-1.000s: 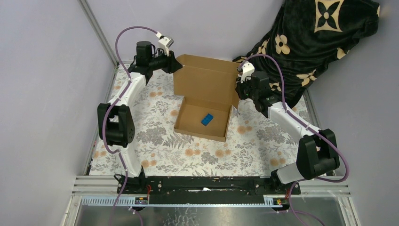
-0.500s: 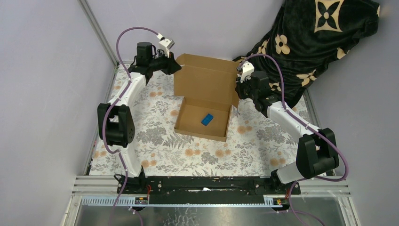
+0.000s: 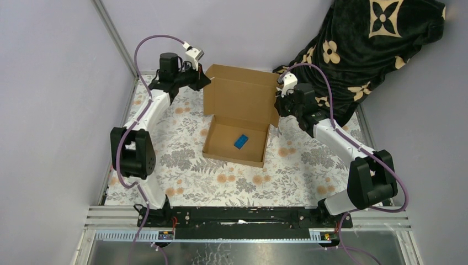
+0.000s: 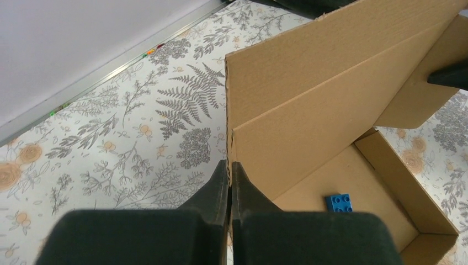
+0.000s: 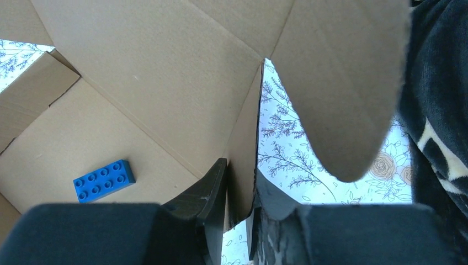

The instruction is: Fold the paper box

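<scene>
The paper box (image 3: 240,99) stands in the middle of the floral mat, its shallow tray open and its brown lid panel raised upright behind it. A small blue brick (image 3: 241,141) lies inside the tray. My left gripper (image 3: 203,79) is shut on the lid's left edge; in the left wrist view the fingertips (image 4: 229,168) pinch the corrugated edge of the box (image 4: 309,110). My right gripper (image 3: 277,107) is at the lid's right edge. In the right wrist view it (image 5: 241,185) is shut on the side flap of the box (image 5: 154,66), beside the brick (image 5: 104,180).
A dark cloth with cream flower shapes (image 3: 375,44) is heaped at the back right, close behind my right arm. Grey walls and a metal frame post (image 3: 118,44) close in the left and back. The black base rail (image 3: 248,215) runs along the near edge.
My left gripper has closed onto the lid's left edge. The box has shifted slightly to the left. The right gripper has kept its hold on the flap.
</scene>
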Robot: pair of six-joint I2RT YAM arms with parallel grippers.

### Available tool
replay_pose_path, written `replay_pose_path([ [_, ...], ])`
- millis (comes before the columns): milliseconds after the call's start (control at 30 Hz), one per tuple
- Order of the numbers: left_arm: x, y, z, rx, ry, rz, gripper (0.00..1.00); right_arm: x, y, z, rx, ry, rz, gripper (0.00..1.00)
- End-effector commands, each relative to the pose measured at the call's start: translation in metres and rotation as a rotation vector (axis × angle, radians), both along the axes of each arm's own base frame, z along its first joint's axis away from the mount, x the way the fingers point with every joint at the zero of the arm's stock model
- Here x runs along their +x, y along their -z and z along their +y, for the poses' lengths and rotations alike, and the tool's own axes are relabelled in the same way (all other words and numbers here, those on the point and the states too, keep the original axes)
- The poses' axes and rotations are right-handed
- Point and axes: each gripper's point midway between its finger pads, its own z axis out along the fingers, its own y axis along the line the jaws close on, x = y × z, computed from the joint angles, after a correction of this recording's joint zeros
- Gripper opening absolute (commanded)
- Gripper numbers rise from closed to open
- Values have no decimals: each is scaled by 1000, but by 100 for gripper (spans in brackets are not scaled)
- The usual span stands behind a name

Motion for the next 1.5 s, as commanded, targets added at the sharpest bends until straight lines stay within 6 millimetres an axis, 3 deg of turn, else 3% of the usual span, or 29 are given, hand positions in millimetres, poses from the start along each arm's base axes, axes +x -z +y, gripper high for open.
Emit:
replay_pose_path([
  [0,-14,2,11,19,-100,-7,0,4,-20,5,24,5,-32,26],
  [267,-39,-3,9,-14,-190,-66,0,-6,-30,1,38,25,3,40],
  [567,-64,-22,4,-38,-236,-147,0,-17,-61,-6,21,31,2,69],
  [700,-72,-29,0,-28,-233,-175,0,-13,-83,-9,-30,8,-33,72],
  [833,-78,-36,-3,-33,-224,-189,0,3,-93,-20,-80,7,-40,73],
  [1033,-82,-41,-2,-18,-218,-223,0,26,-112,-38,-14,0,-34,73],
  [1200,-82,-43,-2,-10,-212,-232,0,37,-105,-36,16,-59,4,74],
  [1467,-73,-35,-4,6,-211,-216,0,33,-78,-10,89,-213,101,65],
])
